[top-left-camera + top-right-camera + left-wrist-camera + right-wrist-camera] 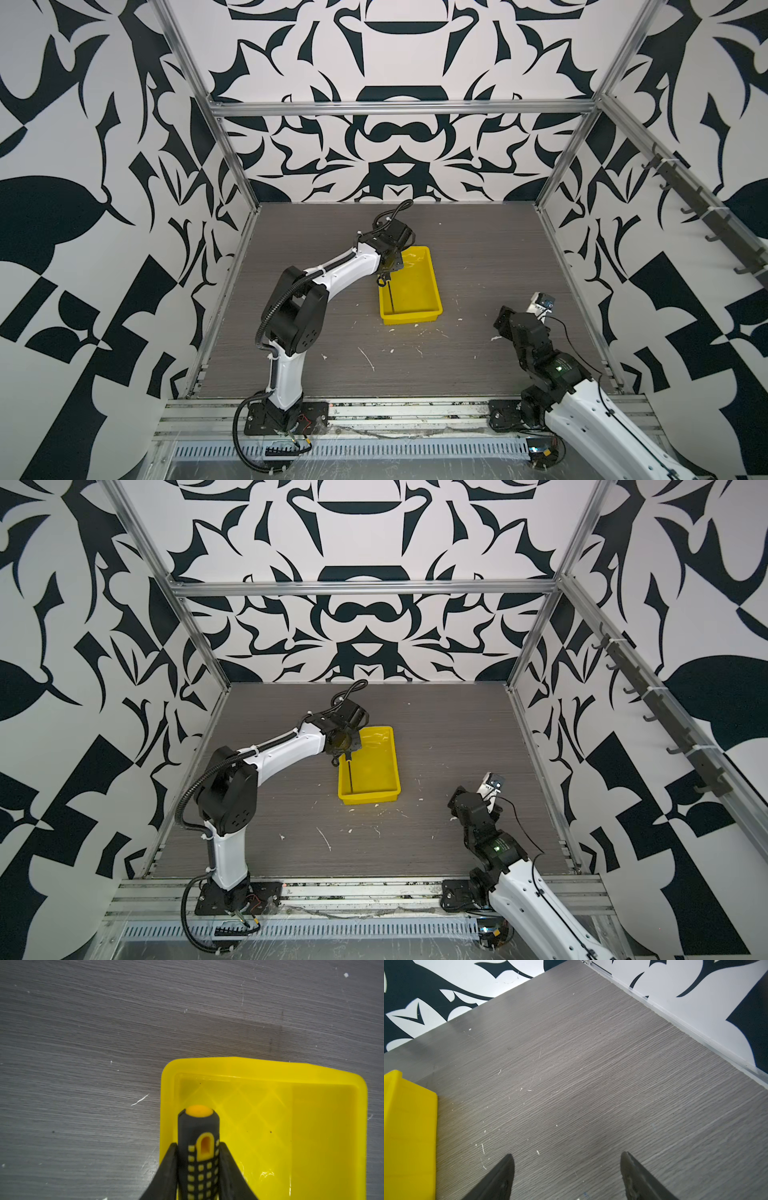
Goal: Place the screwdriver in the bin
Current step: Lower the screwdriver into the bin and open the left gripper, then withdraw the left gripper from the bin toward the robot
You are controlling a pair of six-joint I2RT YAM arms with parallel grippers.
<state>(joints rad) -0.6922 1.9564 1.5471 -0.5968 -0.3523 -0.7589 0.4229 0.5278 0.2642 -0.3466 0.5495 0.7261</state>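
The yellow bin (pixel 411 319) (pixel 370 800) stands mid-table. My left gripper (pixel 386 274) (pixel 347 755) hangs over its left side, shut on the screwdriver. In the left wrist view the black fingers (pixel 169 1163) clamp the yellow-dotted black handle (pixel 197 1126), whose orange end cap sticks out past my left gripper (pixel 198 1145) over the bin's floor (pixel 259 1118). In both top views the thin dark shaft (pixel 391 297) (pixel 350 777) runs along the bin's left inner wall toward its front corner. My right gripper (pixel 566 1155) (pixel 503 318) is open and empty, low at the right of the bin (pixel 409 1126).
The grey wood-grain table (pixel 478 257) carries small white flecks in front of the bin. Aluminium frame posts and patterned walls close in the left, right and back sides. The right arm's base sits at the front right.
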